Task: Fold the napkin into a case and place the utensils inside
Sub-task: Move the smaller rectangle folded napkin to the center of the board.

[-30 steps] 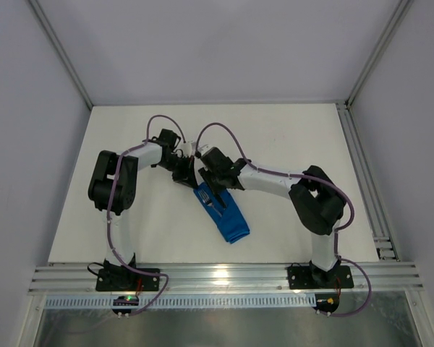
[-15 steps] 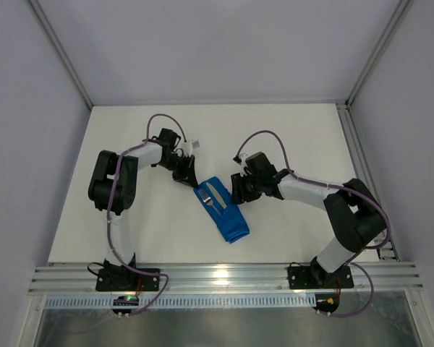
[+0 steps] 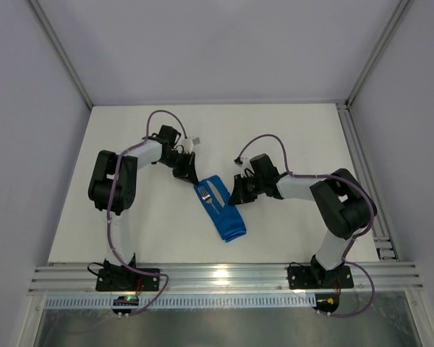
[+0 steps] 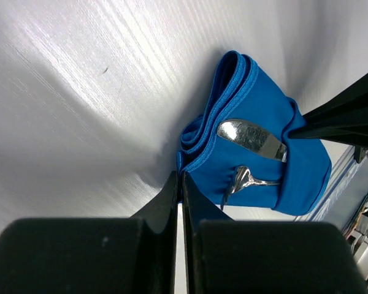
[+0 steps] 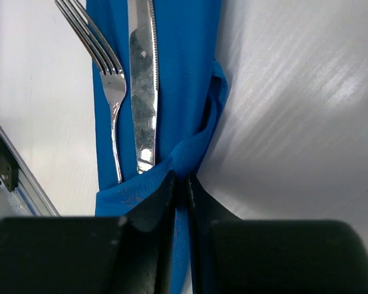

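Here's the white counter [image 3: 289,137], wide and bare at the far side, with both arms reaching in toward its middle. The left arm [image 3: 116,181] comes in from the left and the right arm [image 3: 333,206] bends in from the right. Between them lies the case [image 3: 231,225], a narrow bright blue strip of folded cloth. It runs on a slant from far-left to near-right, flat on the counter. Now the left gripper [image 4: 179,176] is down at the far-left end of the case. It is closed tight, with only a hairline slit between the fingers, and its tips sit right at the corner of the layered cloth. Whether any cloth is caught in there I cannot tell. Over on the other side, the right gripper [image 5: 181,179] is clamped on the long right edge of the case. A gathered fold of blue is drawn up into the tips, and cloth shows between the fingers. And the utensils are in. The knife [image 5: 144,79] lies along the cloth with its serrated blade out in the open and its lower end tucked under the pocket's band. Just beside it is the fork [image 5: 113,92], tines out and handle slipping under the same fold.
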Tool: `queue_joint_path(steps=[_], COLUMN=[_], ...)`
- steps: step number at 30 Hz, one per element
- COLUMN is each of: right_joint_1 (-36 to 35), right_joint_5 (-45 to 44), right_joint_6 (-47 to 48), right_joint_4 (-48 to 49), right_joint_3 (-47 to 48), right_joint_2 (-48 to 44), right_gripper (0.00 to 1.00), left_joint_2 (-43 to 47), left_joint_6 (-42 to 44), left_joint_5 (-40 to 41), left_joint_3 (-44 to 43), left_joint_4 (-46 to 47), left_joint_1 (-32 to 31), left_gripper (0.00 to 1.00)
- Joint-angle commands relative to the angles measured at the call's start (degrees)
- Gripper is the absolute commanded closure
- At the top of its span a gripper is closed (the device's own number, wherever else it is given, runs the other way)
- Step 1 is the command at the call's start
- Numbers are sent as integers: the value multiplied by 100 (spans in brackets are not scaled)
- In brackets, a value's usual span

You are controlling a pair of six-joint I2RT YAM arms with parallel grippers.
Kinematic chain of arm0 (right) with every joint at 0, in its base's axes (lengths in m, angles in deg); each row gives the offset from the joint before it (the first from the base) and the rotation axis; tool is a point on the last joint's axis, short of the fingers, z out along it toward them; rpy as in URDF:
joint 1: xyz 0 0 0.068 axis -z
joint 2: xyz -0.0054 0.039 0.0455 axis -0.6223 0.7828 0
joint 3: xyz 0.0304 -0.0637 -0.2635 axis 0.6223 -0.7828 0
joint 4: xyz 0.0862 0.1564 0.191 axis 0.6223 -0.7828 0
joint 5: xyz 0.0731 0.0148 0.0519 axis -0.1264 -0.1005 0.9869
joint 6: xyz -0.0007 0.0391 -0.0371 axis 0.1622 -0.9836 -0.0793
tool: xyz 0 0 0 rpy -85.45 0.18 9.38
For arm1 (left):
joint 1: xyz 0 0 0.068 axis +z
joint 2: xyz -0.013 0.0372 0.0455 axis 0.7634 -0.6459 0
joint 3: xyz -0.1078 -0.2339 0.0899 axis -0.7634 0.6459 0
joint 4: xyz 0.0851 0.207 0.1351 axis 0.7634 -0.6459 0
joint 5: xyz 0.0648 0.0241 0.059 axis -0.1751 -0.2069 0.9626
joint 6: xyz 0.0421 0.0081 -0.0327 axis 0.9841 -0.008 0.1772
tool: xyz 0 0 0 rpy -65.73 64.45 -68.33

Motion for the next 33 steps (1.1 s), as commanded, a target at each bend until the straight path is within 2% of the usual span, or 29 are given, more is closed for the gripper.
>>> queue_joint_path(steps=[1,3,5,9,15,22,28,33], right_joint_1=[13,49,84,180,417,1181,1955,2702], right_joint_5=[230,248,248,169,-68,-376,-402,-297], right_joint_6=[-66,-101,-206,-373,-637,-620,126,707], right_joint_4=[345,380,468,556,662,198,-1077,-2559], right_joint_3=[-58,-40,-31,39,197,785,2138,3921], right_joint_2=[87,96,104,166,306,482,1097,1940], right_gripper=[89,94,96,96,96,96,96,96], left_joint_2=[12,-6,11,152,415,688,969,1242], left_joint_6=[95,104,173,332,235,490,648,868], left_joint_5=[17,87,210,482,474,386,351,386], left_joint_3=[-345,-459,-635,-907,-1180,-1067,-785,-557], left_joint_4=[-12,-91,-240,-425,-531,-707,-785,-838], left_joint_1=[15,24,24,198,788,1175,1289,1350], left_gripper=[99,94,82,71,69,71,72,72])
